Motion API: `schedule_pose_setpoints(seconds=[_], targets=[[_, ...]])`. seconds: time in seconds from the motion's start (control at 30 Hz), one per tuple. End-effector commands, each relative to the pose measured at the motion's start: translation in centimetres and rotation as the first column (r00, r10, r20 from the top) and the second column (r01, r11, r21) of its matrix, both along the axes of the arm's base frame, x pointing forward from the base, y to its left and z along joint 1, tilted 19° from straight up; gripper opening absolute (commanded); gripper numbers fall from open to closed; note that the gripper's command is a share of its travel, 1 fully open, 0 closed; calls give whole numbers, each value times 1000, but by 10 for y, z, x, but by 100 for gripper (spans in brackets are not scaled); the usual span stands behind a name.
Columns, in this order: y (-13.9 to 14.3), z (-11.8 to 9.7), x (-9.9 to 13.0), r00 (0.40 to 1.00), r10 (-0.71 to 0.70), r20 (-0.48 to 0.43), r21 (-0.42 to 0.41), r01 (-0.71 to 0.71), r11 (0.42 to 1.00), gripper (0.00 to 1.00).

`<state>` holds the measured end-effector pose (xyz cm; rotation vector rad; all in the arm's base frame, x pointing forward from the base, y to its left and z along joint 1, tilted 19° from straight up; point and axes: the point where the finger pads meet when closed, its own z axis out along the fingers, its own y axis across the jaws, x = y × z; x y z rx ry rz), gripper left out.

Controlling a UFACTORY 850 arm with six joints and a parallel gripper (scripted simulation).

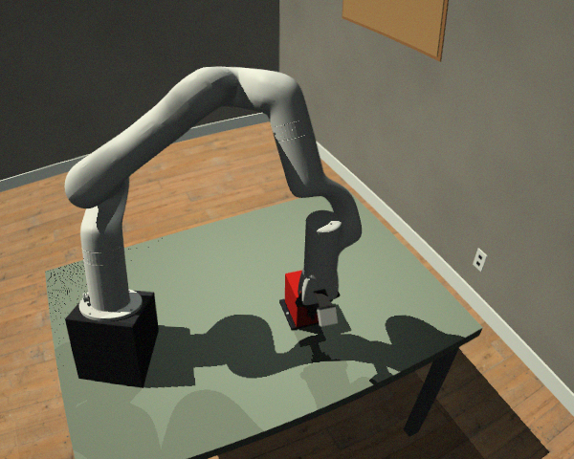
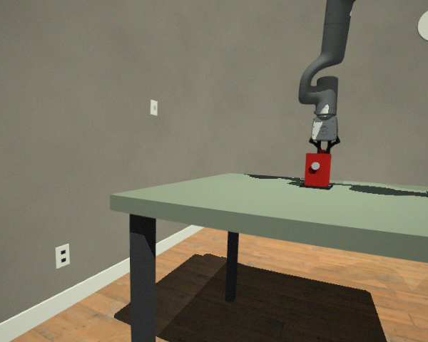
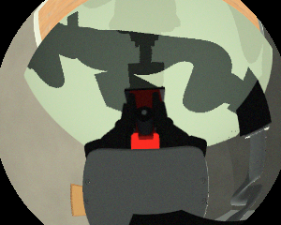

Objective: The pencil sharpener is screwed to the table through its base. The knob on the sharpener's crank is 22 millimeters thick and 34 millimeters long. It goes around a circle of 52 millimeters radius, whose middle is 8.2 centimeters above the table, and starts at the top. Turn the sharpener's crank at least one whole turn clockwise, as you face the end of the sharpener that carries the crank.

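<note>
The red pencil sharpener (image 1: 292, 285) (image 2: 317, 178) stands on a black base plate on the green table (image 1: 218, 256) (image 2: 225, 199). Its side toward the exterior camera carries a small grey disc (image 2: 315, 166). The red crank knob (image 2: 322, 150) (image 3: 144, 141) sits at the top, just above the sharpener's body. My gripper (image 1: 315, 300) (image 2: 322, 148) (image 3: 143, 100) reaches straight down from above and is shut on the knob, with one black finger on each side. In the top view the gripper body hides the knob.
The arm's black base block (image 1: 111, 345) stands at the table's left front part. The sharpener is near the table's right side, with a wall beyond it. The arm throws wide shadows across the table top.
</note>
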<state>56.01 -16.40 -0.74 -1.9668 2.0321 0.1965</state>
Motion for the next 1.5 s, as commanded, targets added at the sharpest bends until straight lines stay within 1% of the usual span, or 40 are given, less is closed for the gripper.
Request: schedule_pose_setpoints(seconds=[0.0, 0.9, 1.47], targets=[[-1, 1, 1, 1000, 0, 2, -1, 0, 1000, 0], [-1, 1, 3, 1000, 0, 2, -1, 0, 1000, 0], [0, -1, 22, 1000, 0, 2, -1, 0, 1000, 0]])
